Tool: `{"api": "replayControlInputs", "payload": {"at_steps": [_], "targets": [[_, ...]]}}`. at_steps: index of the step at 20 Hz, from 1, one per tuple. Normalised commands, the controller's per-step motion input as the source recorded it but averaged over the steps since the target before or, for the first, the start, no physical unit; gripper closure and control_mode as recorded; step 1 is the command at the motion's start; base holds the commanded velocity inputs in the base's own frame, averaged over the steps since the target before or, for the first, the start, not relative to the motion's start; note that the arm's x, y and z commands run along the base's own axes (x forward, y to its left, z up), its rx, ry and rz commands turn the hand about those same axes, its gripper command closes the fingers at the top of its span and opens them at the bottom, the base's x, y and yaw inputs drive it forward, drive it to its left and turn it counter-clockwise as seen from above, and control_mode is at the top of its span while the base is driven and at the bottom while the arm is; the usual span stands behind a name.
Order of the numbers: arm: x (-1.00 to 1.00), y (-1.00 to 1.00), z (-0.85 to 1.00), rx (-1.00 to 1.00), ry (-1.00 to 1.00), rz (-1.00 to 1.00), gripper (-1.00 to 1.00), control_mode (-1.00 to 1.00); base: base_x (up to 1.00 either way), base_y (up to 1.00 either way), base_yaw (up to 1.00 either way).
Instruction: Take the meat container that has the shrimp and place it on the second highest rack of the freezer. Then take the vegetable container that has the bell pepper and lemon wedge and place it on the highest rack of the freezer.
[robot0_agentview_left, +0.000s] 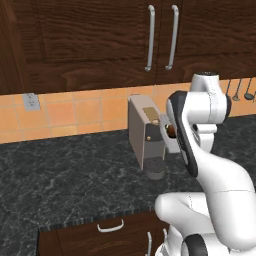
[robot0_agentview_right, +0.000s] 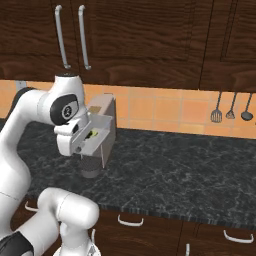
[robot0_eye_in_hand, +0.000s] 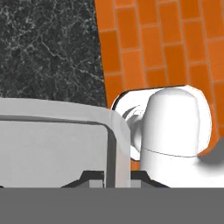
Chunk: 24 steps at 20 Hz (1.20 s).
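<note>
Fingers (robot0_eye_in_hand: 110, 175) sit clamped on the rim of a grey container (robot0_eye_in_hand: 52, 144) I'm carrying, its length level over the dark tabletop (robot0_agentview_left: 65, 175); no labels readable.

Dark wood cabinets (robot0_agentview_left: 90, 40) at twelve o'clock, orange tiled wall (robot0_agentview_left: 75, 112) beneath, black marbled counter (robot0_agentview_left: 65, 180) at six.

Both base views look forward and down from behind the arm, left and right, sharing the dark tabletop (robot0_agentview_left: 75, 175), the tiled wall (robot0_agentview_left: 75, 112) and the coffee machine (robot0_agentview_left: 142, 132), while the hand view sits close over a pale container wall (robot0_eye_in_hand: 52, 144).
</note>
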Motion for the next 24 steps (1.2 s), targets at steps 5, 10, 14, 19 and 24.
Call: {"api": "replayControlInputs", "payload": {"at_steps": [5,10,14,19,24], "targets": [[-0.02,0.12,0.00,0.00,0.00,0.13,1.00,-1.00,0.00,0.00,0.00],[0.00,0.23,-0.02,0.00,0.00,0.09,1.00,-1.00,0.00,0.00,0.00],[0.00,0.16,-0.01,0.00,0.00,0.00,1.00,-1.00,0.00,0.00,0.00],[-0.01,0.00,-0.02,0.00,0.00,0.00,1.00,1.00,0.00,0.00,0.00],[0.00,0.00,0.00,0.00,0.00,0.00,1.00,1.00,-0.80,-0.20,-0.13]]}}
